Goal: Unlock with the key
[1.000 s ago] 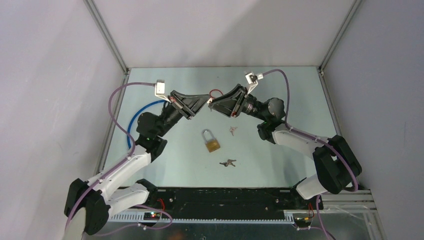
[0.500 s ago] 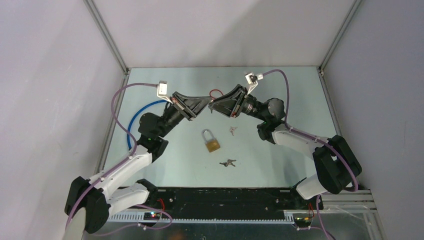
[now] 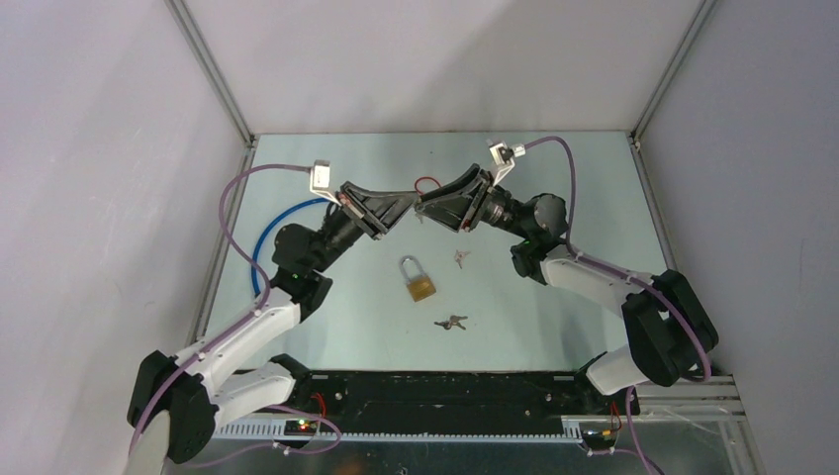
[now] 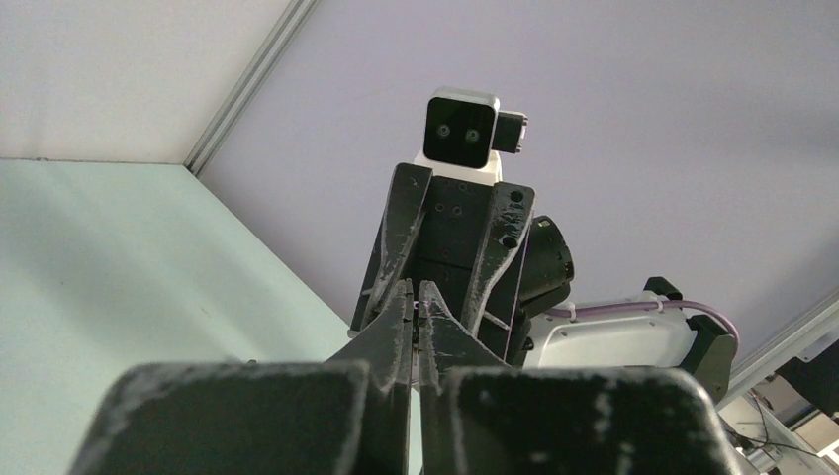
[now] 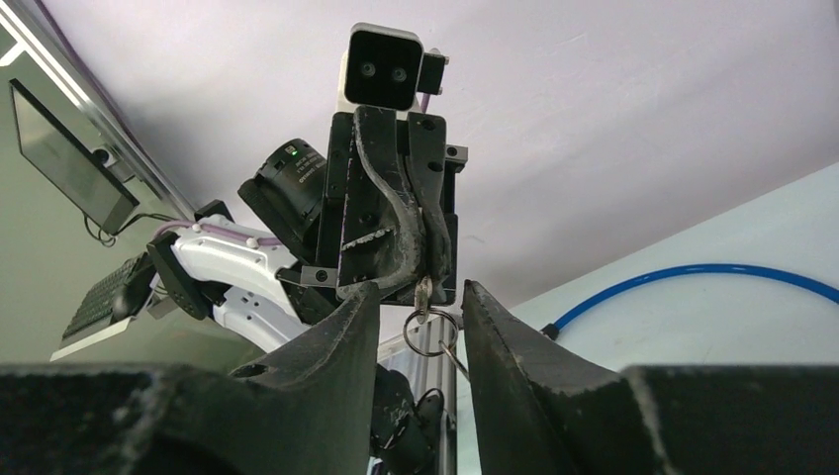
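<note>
High above the middle of the table (image 3: 554, 178), the two arms are brought tip to tip. The left fingers (image 5: 396, 237) are pressed shut on the key (image 5: 424, 293), and a key ring (image 5: 430, 333) dangles just below it. The right fingers (image 5: 331, 341) are held apart, one on each side of the key, with a gap on both sides and nothing gripped. A handover from left to right is judged to be the step in hand.

For this to be done well, the right fingers should be centred on the flat of the key rather than on the loose ring, which would swing. They should be closed firmly before the left grip is let go. Enough of the blade should be left sticking out to be fed into the lock. Which end is pinched at present cannot be told.

The padlock (image 3: 419, 280) lies flat on the table at 6 o'clock from the meeting point, its shackle towards 12 o'clock. A small key (image 3: 460, 258) is seen at 2 o'clock from it, and a bunch of keys (image 3: 451, 322) at 5 o'clock.

No brand, label or writing can be read; any marking on the padlock is too small to make out.
</note>
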Tool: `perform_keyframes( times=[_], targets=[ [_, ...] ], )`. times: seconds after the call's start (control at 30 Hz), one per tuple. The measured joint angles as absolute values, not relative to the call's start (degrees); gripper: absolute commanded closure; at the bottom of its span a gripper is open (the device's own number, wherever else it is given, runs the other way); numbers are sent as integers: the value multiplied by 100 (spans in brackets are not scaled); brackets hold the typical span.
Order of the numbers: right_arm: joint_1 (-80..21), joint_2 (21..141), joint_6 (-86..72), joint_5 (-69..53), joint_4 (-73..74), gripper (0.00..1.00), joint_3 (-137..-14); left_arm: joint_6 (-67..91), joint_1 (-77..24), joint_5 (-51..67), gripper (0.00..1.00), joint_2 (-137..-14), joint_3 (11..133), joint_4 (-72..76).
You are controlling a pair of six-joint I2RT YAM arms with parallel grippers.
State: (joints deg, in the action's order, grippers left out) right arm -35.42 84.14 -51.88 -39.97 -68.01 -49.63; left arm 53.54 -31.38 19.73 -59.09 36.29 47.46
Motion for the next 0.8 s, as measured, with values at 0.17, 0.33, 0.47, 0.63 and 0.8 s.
perform_keyframes(
  times=[0.17,0.33,0.47,0.63,0.8],
  targets=[
    [-3529,8396,-5188,-3997,-6799,68,-4963,5354,-3140,1977,100,-5839,3629,4751],
    [-3529,8359,-5183,-3999,-6777,76,-4963,5354,-3138,2025,100,-5835,3629,4748],
    [-3529,8307,-5170,-4005,-6746,80,-4963,5358,-3138,2126,100,-5861,3629,4781],
    [-3529,8289,-5113,-4012,-6696,90,-4960,5360,-3138,2174,100,-5918,3632,4882],
    [-3529,8263,-5033,-4040,-6584,100,-4963,5358,-3131,2171,97,-5937,3632,4880]
  ],
)
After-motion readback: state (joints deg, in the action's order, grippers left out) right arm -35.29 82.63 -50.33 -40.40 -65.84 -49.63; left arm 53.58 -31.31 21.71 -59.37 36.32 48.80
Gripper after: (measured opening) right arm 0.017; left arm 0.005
